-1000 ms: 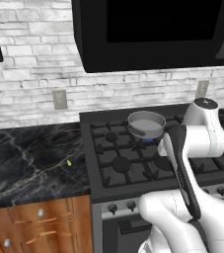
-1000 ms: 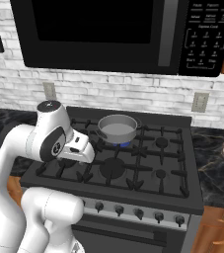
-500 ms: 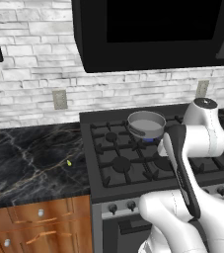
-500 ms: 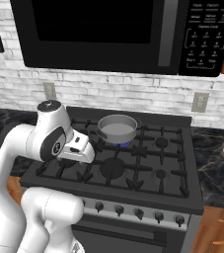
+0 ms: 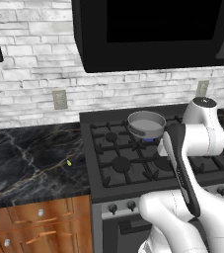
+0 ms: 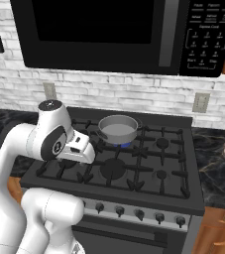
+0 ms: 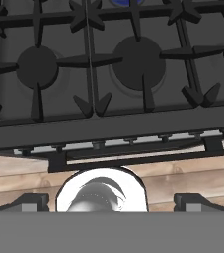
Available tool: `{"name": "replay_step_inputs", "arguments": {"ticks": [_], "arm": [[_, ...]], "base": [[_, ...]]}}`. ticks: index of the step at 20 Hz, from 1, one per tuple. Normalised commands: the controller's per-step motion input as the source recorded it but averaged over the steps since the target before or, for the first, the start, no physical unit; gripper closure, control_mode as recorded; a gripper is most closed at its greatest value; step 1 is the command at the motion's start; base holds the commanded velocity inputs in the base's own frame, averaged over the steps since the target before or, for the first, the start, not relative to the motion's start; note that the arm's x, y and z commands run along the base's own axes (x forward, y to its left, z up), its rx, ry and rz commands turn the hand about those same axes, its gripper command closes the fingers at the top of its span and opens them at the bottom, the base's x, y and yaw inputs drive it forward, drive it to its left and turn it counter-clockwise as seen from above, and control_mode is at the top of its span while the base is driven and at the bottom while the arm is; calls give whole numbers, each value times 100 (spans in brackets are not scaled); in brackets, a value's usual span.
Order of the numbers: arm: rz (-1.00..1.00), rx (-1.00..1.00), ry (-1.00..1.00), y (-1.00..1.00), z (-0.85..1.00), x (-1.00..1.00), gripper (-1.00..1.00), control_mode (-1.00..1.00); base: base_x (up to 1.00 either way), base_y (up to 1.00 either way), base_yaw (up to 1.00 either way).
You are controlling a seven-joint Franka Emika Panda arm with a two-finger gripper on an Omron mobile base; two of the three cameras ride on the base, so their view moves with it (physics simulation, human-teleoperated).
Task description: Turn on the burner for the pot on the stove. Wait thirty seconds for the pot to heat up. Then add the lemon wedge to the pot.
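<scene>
Item: wedge (image 5: 69, 162), lying left-centre of left base view on counter (image 5: 29, 163). Looking tiny, light, prob. slippery (pinch flat sides). Gripper (image 7: 111, 201) sitting released, over stove (image 7: 108, 123).

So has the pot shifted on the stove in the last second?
No. The pot sits over the same blue-glowing burner at the back of the stove, as before.

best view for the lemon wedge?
Left base view: the lemon wedge shows as a tiny yellow-green speck on the dark counter, left of the stove. The right base and hand views give nothing usable on it.
</scene>
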Motion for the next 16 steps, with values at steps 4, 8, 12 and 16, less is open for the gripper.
{"name": "replay_step_inputs", "arguments": {"ticks": [4, 8, 12, 16], "arm": [[0, 0, 0, 0, 0, 0, -100, -100], [0, 0, 0, 0, 0, 0, -100, -100], [0, 0, 0, 0, 0, 0, -100, -100], [0, 0, 0, 0, 0, 0, -100, -100]], "base": [[0, 0, 0], [0, 0, 0], [0, 0, 0], [0, 0, 0]]}}
